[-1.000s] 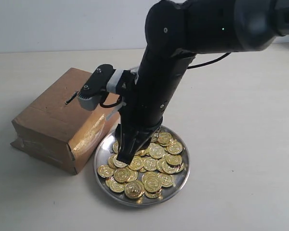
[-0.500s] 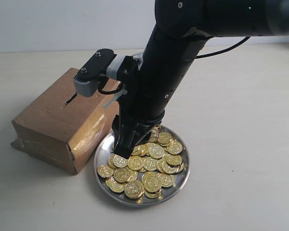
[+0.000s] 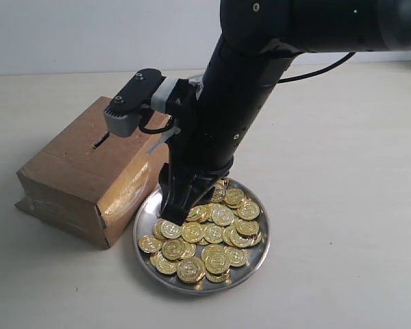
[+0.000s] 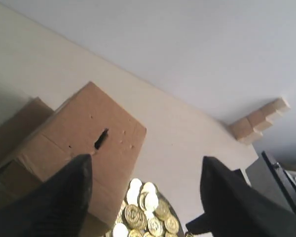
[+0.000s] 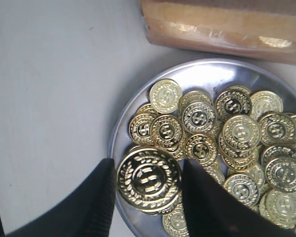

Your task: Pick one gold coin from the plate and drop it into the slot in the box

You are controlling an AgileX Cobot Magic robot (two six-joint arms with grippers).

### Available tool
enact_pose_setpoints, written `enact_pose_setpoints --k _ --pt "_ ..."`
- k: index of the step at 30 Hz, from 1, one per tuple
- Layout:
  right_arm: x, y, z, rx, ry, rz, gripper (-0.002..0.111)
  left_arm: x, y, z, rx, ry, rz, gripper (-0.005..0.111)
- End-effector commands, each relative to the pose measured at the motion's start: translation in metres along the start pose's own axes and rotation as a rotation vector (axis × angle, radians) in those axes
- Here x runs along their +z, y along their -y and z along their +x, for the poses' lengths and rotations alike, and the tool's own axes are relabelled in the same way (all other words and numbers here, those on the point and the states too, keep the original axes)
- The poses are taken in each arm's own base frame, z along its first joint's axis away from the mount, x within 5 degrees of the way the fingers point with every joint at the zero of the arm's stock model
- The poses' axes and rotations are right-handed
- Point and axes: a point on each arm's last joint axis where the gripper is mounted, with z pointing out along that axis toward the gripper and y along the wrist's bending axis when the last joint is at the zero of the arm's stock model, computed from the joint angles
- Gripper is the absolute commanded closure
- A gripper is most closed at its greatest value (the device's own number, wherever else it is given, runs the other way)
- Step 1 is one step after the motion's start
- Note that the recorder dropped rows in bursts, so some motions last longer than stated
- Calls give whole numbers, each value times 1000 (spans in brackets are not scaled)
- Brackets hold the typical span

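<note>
The silver plate (image 3: pixel 257 263) holds dozens of gold coins beside the brown taped box (image 3: pixel 75 161), whose dark slot (image 3: pixel 100 142) is cut in its top panel. My right gripper (image 3: pixel 170 218) reaches down over the plate's side nearest the box. In the right wrist view it (image 5: pixel 148 170) has one gold coin (image 5: pixel 149 178) between its fingers, held flat-faced just above the pile and the plate's rim (image 5: pixel 138 96). My left gripper (image 4: pixel 145 163) is open and holds nothing. It looks from a distance at the box (image 4: pixel 89 123), its slot (image 4: pixel 101 139) and the coins (image 4: pixel 143 207). It does not show in the exterior view.
The box (image 5: pixel 222 19) lies right against the plate's edge. A grey camera housing (image 3: pixel 131 103) on the right arm hangs over the box's top. A stepped stack of tan blocks (image 4: pixel 259 123) and dark equipment (image 4: pixel 281 182) stand far off on the pale table.
The right arm has shifted and its gripper tip has risen slightly off the coin pile, carrying a coin. Over the last half second it has barely moved.
</note>
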Motion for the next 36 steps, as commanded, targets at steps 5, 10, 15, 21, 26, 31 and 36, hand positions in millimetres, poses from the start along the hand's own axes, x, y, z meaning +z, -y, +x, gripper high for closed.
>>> enact_pose_setpoints --k 5,10,15,21,26,31,36 --pt "-3 1 -3 -15 30 15 83 61 7 -26 13 -303 123 52" --pt "-3 1 -4 -56 37 22 83 100 2 -35 -27 -493 203 52" --pt "-3 4 -7 -108 71 54 83 133 -16 -12 -125 -803 330 52" --pt "-4 5 -10 -118 98 63 83 163 -12 22 -138 -977 345 53" --pt "-4 4 -10 -116 99 61 83 181 -1 31 -148 -1026 361 53" --pt "-4 6 -12 -114 119 77 83 190 -5 35 -240 -1038 324 53" --pt "-4 5 -14 -98 142 72 83 200 -14 43 -331 -1054 296 53"
